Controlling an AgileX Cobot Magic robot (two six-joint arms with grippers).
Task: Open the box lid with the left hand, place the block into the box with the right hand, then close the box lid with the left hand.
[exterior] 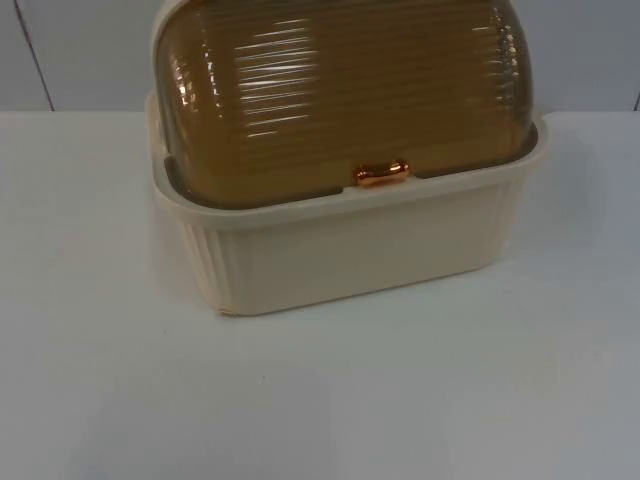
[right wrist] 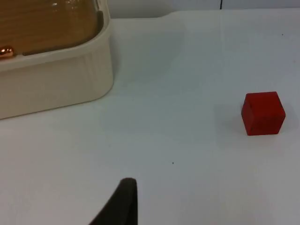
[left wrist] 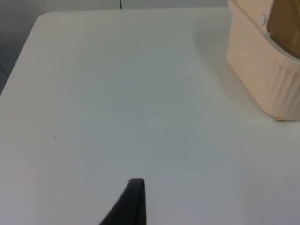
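Observation:
A cream ribbed box (exterior: 350, 250) stands at the middle back of the table. Its amber see-through domed lid (exterior: 340, 90) is down, with a copper handle (exterior: 381, 173) at its front edge. From the left wrist view, one end of the box (left wrist: 262, 70) lies off to the side, and my left gripper (left wrist: 133, 206) hovers over bare table well apart from it. A red block (right wrist: 263, 113) rests on the table in the right wrist view, apart from the box (right wrist: 56, 82). My right gripper (right wrist: 123, 204) hangs above the table between box and block, touching neither.
White table top (exterior: 320, 400) spreads in front of the box. The grey partition wall (exterior: 80, 50) rises just behind it. The table's far rounded corner (left wrist: 44, 18) and side edge are close to the left arm.

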